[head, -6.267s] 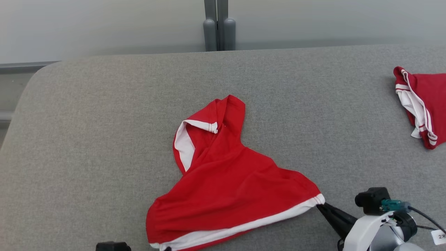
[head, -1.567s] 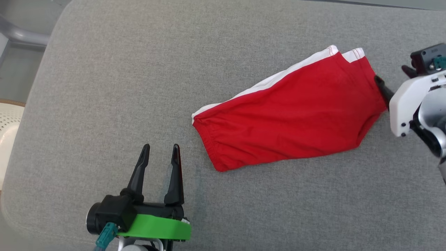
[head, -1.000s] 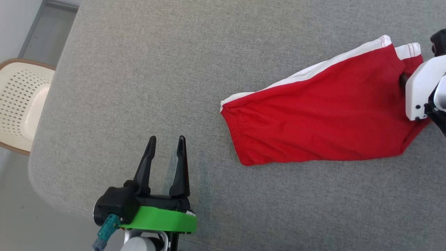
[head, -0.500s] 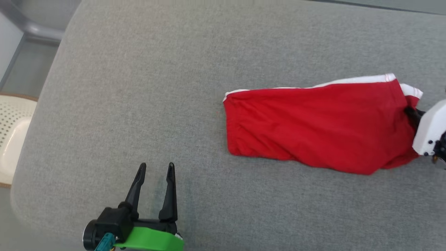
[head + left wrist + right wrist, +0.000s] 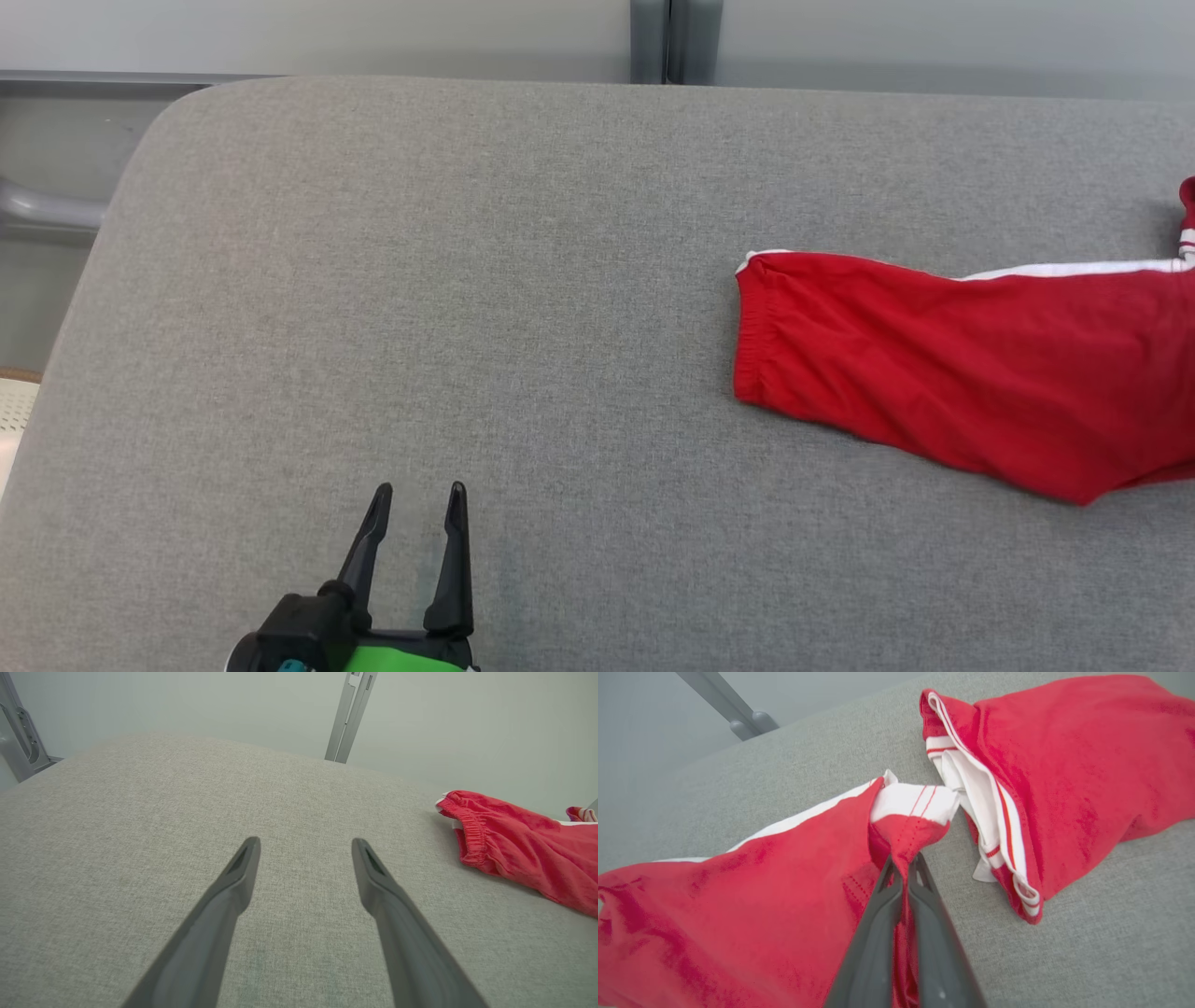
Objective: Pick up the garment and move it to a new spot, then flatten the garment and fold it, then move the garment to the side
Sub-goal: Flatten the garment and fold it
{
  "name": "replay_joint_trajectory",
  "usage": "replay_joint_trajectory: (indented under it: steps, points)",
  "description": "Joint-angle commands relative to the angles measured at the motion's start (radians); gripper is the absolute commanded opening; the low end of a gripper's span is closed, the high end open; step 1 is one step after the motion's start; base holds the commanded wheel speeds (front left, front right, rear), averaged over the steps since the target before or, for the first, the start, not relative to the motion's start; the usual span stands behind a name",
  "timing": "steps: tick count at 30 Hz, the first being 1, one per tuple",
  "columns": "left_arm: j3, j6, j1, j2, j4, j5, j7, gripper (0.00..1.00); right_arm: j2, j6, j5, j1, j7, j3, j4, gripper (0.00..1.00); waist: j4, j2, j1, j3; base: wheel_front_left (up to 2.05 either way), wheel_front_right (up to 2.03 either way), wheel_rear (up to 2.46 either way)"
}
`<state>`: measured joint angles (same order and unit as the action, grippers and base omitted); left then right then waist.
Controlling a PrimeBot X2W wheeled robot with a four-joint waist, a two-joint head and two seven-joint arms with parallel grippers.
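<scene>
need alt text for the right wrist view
The right gripper is shut on a bunched corner of the red garment with white trim, which lies on a grey padded surface. A second red and white garment lies close beside it.

Right gripper point(image 5: 903, 862) newly tight on garment point(image 5: 738, 896)

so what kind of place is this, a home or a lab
Likely a lab or test room: a large grey fabric-covered table, a bare pale wall with a metal post, a red garment beside a second garment.
</scene>
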<state>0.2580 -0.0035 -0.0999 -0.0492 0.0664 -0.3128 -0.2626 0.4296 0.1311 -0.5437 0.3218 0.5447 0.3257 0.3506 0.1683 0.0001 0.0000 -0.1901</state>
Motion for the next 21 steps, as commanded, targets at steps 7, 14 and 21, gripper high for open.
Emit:
replay_joint_trajectory:
  steps: [7,14,21]
  points:
    - [0.034,0.017,-0.008,-0.003,0.006,-0.023,-0.002,1.00,-0.071,0.000,-0.025,0.071,0.150,-0.049,-0.190,0.00,0.004,-0.0001,0.0000,0.020,0.00,0.00,0.00]
    - [0.044,0.016,0.032,-0.003,0.020,-0.034,-0.002,1.00,-0.259,0.000,0.057,0.124,0.242,-0.232,-0.236,0.00,0.013,-0.0001,0.0000,-0.002,0.00,0.00,0.00]
    - [0.051,0.008,0.062,-0.003,0.053,-0.021,-0.002,1.00,-0.365,0.000,0.132,0.187,0.173,-0.327,-0.122,0.00,0.033,-0.0001,0.0000,-0.013,0.00,0.00,0.00]
